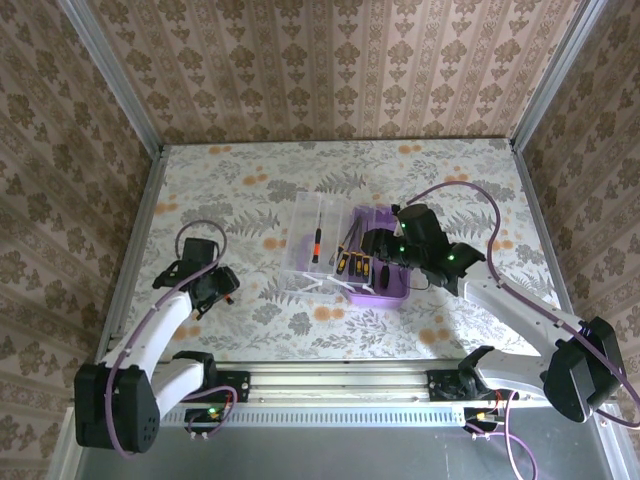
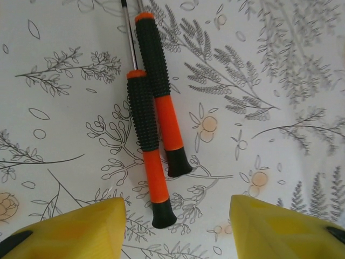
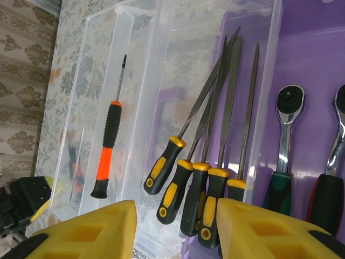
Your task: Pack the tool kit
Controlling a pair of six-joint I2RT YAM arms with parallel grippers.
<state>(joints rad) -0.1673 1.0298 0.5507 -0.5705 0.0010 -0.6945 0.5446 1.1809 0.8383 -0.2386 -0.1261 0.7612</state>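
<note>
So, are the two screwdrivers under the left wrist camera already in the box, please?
No, both orange-and-black screwdrivers lie side by side on the floral table.

Screwdrivers (image 2: 144, 121) have rough studded black grips, glossy orange plastic, shiny metal shafts.

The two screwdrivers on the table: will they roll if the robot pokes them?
Probably a little: the screwdrivers have round handles and lie flat on the table. Their bumpy black grips should stop them slipping when pinched. They look stiff.
</note>
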